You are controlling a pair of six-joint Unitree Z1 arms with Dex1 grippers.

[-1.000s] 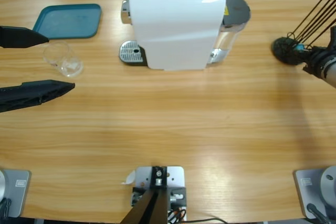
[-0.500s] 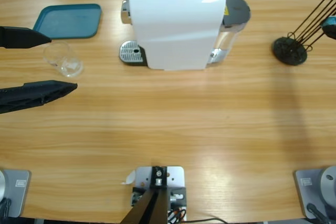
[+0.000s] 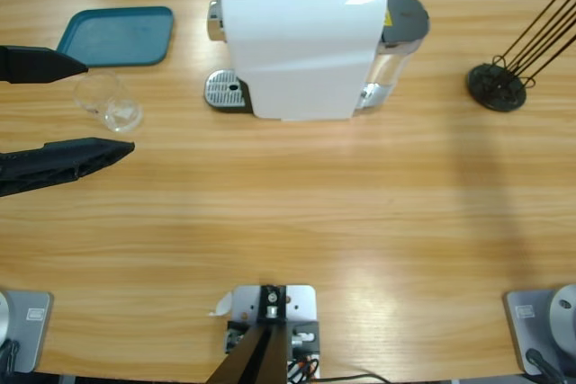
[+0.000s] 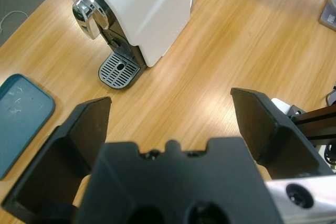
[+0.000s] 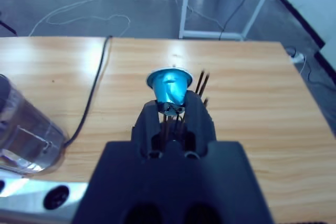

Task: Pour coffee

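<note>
From above, a white coffee machine (image 3: 301, 38) stands near the back edge of the wooden table (image 3: 297, 213), about the middle. Its little metal drip tray (image 3: 225, 92) sticks out on its left side, with nothing on it. A blue tray (image 3: 117, 35) lies in the back left corner. Just in front of the blue tray a clear glass (image 3: 106, 101) stands on the table. The left gripper (image 3: 103, 105) comes in from the left edge. Its two black jaws are wide apart, one on each side of the glass, and neither touches it. I cannot see any coffee in the glass. A black wire rack (image 3: 497, 85) stands near the right edge.

The left wrist view looks past the spread jaws at the coffee machine (image 4: 142, 9), the drip tray (image 4: 119, 70) and a corner of the blue tray (image 4: 21, 114).

In the right wrist view, the right gripper (image 5: 172, 113) has its jaws closed tight on a small blue capsule (image 5: 169, 86). Thin black rods (image 5: 202, 83) rise just behind it. A clear water tank (image 5: 23, 129) shows at the left.
</note>
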